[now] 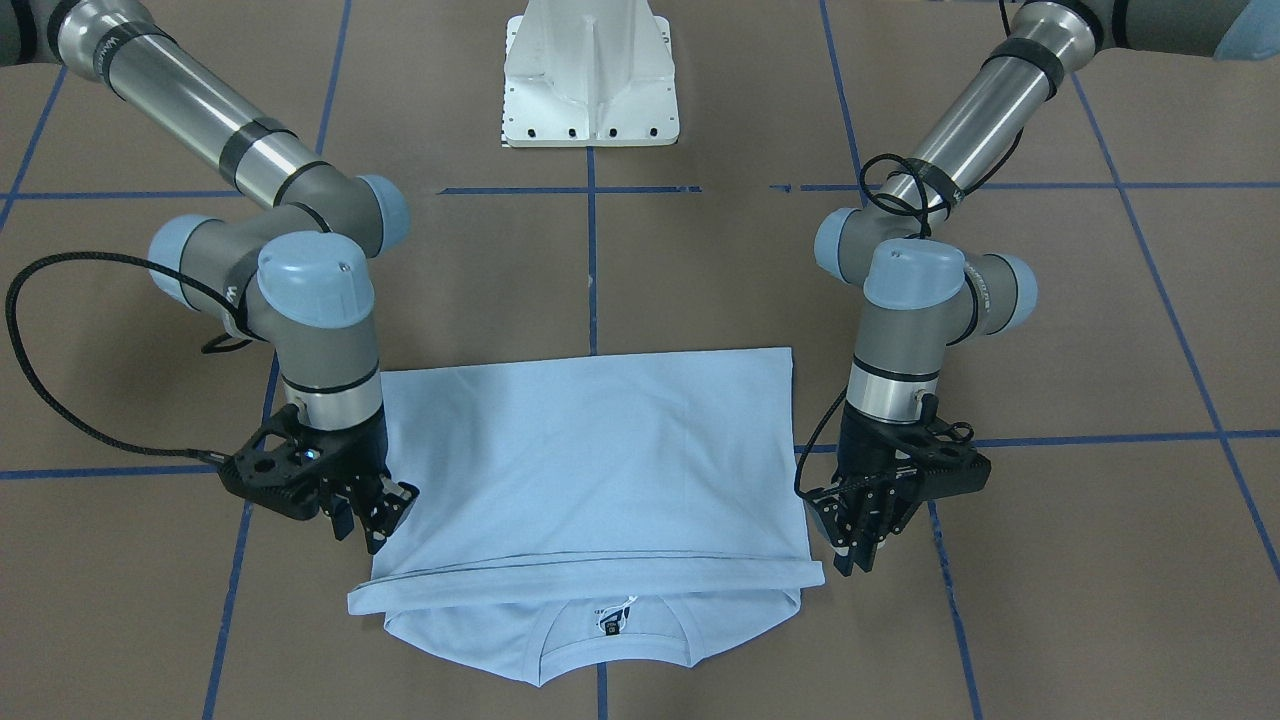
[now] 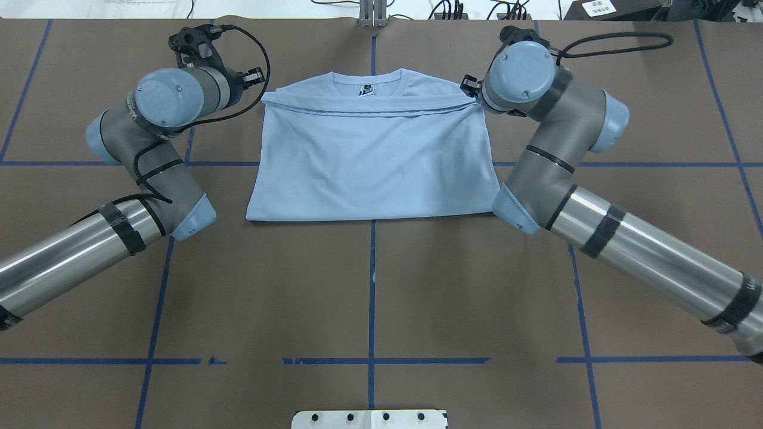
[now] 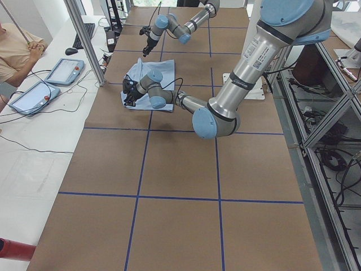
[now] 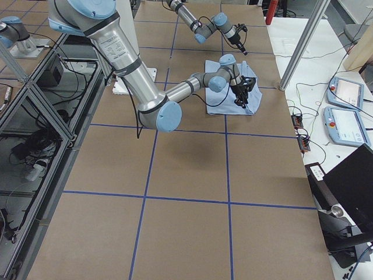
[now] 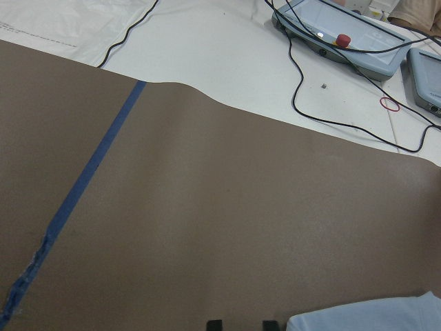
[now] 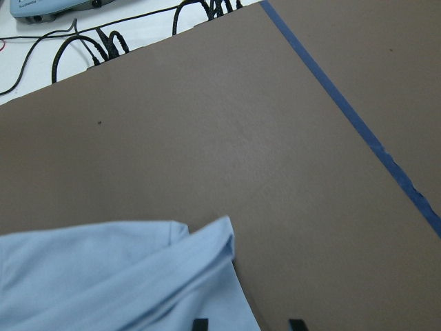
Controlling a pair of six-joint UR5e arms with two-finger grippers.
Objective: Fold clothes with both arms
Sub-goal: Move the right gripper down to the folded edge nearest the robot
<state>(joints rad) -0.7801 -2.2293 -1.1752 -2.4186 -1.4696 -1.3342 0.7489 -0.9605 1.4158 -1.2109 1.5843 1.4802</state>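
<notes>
Open table (image 1: 1080,560) surrounds the folded T-shirt (image 1: 590,460). Left gripper (image 1: 858,553) and right gripper (image 1: 365,528) flank its far corners, claws spread. Sleeves hidden underneath.

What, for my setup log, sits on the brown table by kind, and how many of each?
Light blue T-shirt: 1
Robot arms: 2, left arm and right arm
White pedestal base: 1
Total: 4
</notes>
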